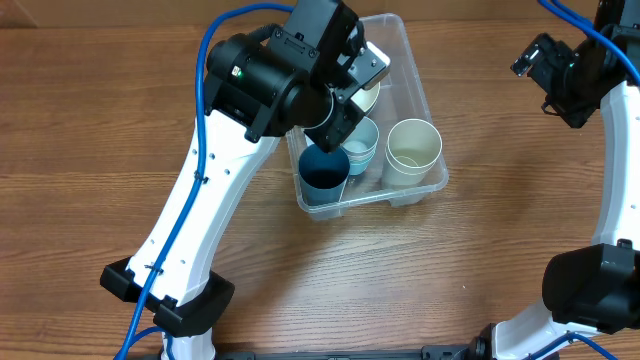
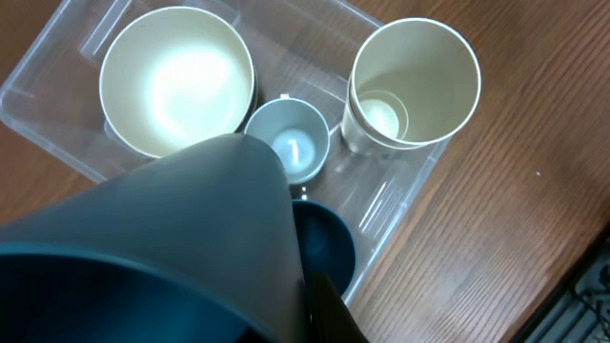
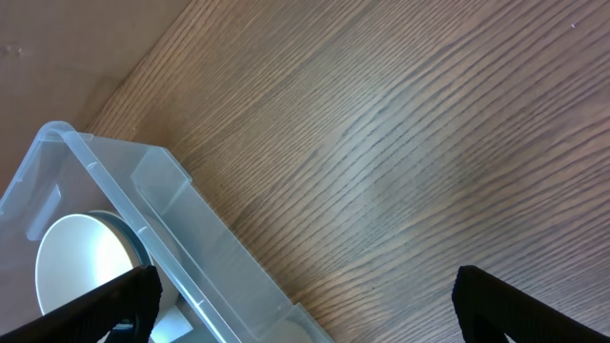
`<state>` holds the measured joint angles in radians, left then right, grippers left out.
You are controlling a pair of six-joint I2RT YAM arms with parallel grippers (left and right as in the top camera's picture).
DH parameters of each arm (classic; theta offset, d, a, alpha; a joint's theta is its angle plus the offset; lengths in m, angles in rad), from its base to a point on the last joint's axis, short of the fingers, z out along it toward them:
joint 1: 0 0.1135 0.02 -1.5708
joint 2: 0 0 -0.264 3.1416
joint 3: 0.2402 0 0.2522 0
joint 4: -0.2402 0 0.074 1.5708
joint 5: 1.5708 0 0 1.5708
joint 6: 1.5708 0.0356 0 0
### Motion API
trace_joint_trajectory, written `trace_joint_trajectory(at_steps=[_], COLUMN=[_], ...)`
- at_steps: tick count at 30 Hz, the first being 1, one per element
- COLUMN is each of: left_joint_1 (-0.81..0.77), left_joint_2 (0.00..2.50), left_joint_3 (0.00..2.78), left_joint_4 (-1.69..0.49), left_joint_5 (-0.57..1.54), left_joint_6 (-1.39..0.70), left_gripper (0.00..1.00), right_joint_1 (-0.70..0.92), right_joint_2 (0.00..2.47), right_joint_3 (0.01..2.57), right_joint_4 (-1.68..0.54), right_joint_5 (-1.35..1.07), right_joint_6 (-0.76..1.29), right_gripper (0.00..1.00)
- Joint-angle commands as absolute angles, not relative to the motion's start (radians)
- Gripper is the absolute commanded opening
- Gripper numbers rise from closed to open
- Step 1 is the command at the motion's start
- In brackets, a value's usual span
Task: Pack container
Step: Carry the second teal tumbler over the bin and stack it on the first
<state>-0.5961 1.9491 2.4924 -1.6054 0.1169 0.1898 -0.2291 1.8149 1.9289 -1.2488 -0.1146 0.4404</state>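
Table wood [image 1: 90, 120] borders the container's [image 1: 405, 70] right rim.

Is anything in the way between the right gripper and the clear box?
No, nothing visible. The right gripper is open, off to the side of the clear box, with only bare table between them.

1. Left arm [image 1: 195, 215]: we see white shell links w/ black joint housings; the biggest black housing has a tiny green light [image 1: 237, 71].
2. Blue cable [image 1: 206, 100] runs along its left side and loops over the far end.
3. Near end: black clamp blocks [image 1: 165, 295] on the white link.
4. Right arm [image 1: 612, 170]: same scheme, i.e. white curved link, black joints near and far.
5. Right gripper [image 3: 303, 307]: fingers [image 3: 107, 305] matte black, blocky, per right wrist view.
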Motion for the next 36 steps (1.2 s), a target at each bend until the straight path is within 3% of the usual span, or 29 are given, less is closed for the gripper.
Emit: trace_joint_trajectory(at_steps=[1,36], left_joint_1=[-0.604,-0.65], left_joint_2=[1.952,1.952], left_joint_3=[2.494,2.361], left_joint_4=[-1.621,-1.69], left_joint_5=[0.132,0.123], left_joint_6=[0.152,0.105], left_gripper=[0.04,0.05], right_joint_1=[-0.231,-0.231], right_joint_2=[1.801,1.801], right_joint_3=[1.951,1.951], right_joint_4=[-1.243,-1.243], right_joint_5=[-0.107,-0.107], right_joint_6=[0.442,0.443], right_gripper=[1.0,1.0])
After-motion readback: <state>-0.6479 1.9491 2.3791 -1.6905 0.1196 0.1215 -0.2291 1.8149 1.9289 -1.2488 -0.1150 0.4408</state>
